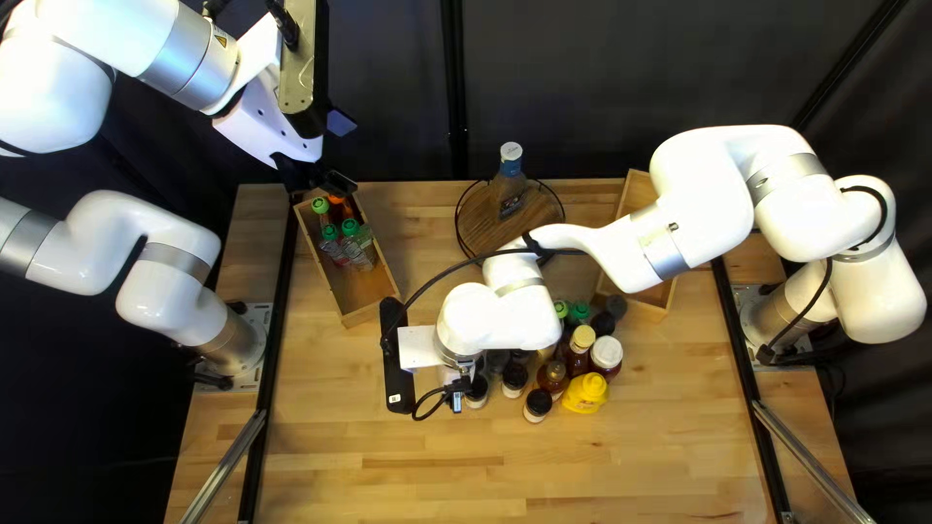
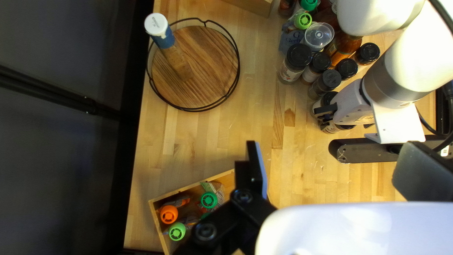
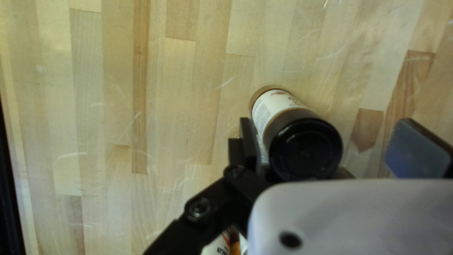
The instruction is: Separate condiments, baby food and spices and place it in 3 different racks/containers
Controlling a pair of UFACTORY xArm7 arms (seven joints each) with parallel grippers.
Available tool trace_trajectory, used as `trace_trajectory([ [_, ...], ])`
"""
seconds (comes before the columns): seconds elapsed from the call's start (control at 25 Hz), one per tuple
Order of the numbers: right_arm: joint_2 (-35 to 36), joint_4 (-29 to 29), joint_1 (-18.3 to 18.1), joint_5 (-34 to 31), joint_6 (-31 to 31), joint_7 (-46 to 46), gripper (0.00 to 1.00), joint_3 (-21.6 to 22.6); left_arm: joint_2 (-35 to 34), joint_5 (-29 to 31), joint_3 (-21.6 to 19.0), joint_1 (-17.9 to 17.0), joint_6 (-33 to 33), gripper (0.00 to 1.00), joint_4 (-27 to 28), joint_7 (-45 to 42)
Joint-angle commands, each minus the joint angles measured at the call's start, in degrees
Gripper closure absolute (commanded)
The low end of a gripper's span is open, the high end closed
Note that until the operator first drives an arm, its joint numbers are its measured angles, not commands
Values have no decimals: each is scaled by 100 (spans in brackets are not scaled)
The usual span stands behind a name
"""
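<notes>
Pale wood of the desk (image 1: pixel 388 485) spreads between near edge and jars. Low right hand (image 1: pixel 464 383) opens widely, black-capped jar (image 3: pixel 306 148) between fingers. Farther, raised left hand (image 1: pixel 340 153) opens widely near bottles (image 1: pixel 350 229) in box (image 1: pixel 357 315).

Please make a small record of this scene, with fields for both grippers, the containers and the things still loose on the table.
left gripper: open, raised near the left box
right gripper: open, a black-capped jar between its fingers, not clamped
left box: holds pouches with green and orange caps
round rack: holds one white-capped bottle
right box: partly hidden by my right arm, contents unclear
loose on table: black-capped jars, sauce bottles, yellow bottle, green-capped pouches
</notes>
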Motion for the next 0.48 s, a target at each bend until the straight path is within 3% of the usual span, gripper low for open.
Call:
trace_trajectory([
  [0.04, -199, 45, 29, -12, 147, -55, 100, 43, 0, 0, 0, 0, 0, 0, 0, 0],
  [0.28, -1001, -258, -41, 33, 335, -298, 100, 147, 0, 0, 0, 0, 0, 0, 0, 0],
  [0.48, -2044, -534, -162, 146, 932, -520, 100, 161, 0, 0, 0, 0, 0, 0, 0, 0],
])
